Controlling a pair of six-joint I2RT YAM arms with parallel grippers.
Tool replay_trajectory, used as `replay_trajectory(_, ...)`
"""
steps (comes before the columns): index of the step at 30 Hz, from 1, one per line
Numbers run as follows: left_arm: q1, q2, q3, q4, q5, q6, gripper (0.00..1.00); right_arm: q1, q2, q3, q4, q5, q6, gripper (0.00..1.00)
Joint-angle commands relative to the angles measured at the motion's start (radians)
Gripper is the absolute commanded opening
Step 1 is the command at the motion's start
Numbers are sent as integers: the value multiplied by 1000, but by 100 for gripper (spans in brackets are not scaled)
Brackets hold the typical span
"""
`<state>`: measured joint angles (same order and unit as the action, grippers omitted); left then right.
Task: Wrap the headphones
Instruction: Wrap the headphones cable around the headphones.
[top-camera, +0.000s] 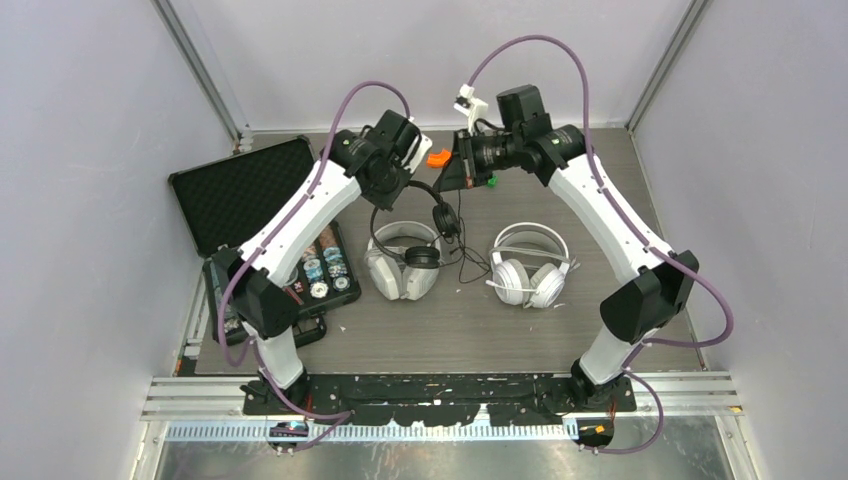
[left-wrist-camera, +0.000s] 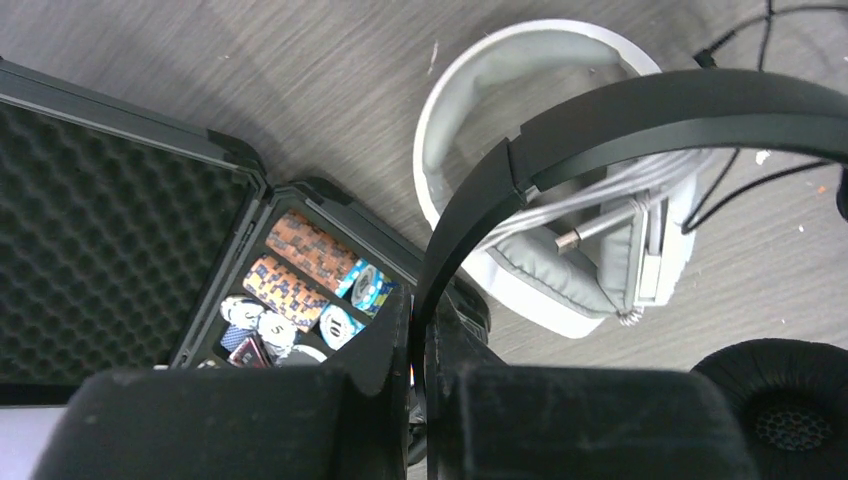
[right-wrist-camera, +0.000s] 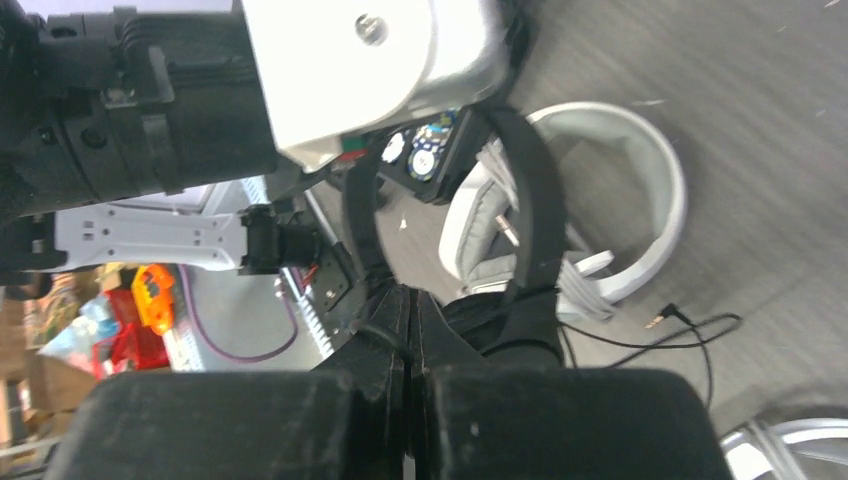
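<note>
Right of the open black foam-lined case (top-camera: 240, 190), the left gripper (left-wrist-camera: 420, 335) was clamped on the band of the thin black headset (left-wrist-camera: 640, 110) — held over the pale grey over-ear headset (top-camera: 402, 262). The white over-ear headset (top-camera: 528, 272) lay further right, and the right gripper (right-wrist-camera: 410, 305) — close by the black band — had its fingers pressed together.

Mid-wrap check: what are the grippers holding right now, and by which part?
The black headphones, by the headband: the left gripper clamps it, and the right gripper seems pinched on their thin cable.

Two pale over-ear headsets (top-camera: 403, 262) (top-camera: 528, 268), one black headset (top-camera: 437, 215), one open case (top-camera: 240, 190) and two robot arms (top-camera: 300, 215) (top-camera: 610, 215).
</note>
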<state>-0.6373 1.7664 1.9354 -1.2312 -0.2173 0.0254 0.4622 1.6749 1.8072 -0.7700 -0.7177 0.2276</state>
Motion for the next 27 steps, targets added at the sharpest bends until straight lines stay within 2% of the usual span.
replay_trajectory(1,-5,49,99,-47,-99,-21,0,26,2,70,-58,-85,85,0)
replay_trajectory(10,-1,103,180,-19,-219,-89,0,26,28,80,-71,-87,176,0)
replay_trajectory(14,9,134,242,-21,-222,-121,0,26,43,91,-86,-72,193,0)
replay_trajectory(20,18,168,314,-42,-257,-126,0,26,65,180,-224,159,130,0)
replay_trajectory(27,25,178,321,-52,-262,-110,0,25,88,297,-294,305,107,0)
